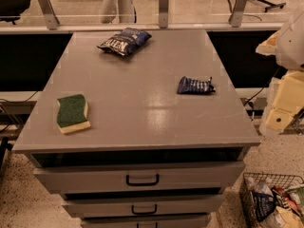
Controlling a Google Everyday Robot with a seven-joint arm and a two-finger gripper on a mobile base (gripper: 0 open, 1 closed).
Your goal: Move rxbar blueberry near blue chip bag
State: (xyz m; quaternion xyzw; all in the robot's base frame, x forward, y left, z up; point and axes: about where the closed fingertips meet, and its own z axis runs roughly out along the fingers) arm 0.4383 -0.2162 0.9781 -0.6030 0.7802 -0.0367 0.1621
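Camera view, gripper (277,119) far right, rxbar blueberry (195,85) apart

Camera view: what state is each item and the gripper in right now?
rxbar blueberry: lying flat, right side of tabletop, untouched.
blue chip bag: lying at the back, apart from the bar.
sponge: green side up, front left.
gripper: beyond the tabletop's right edge.
wire basket: on floor, holding packets.
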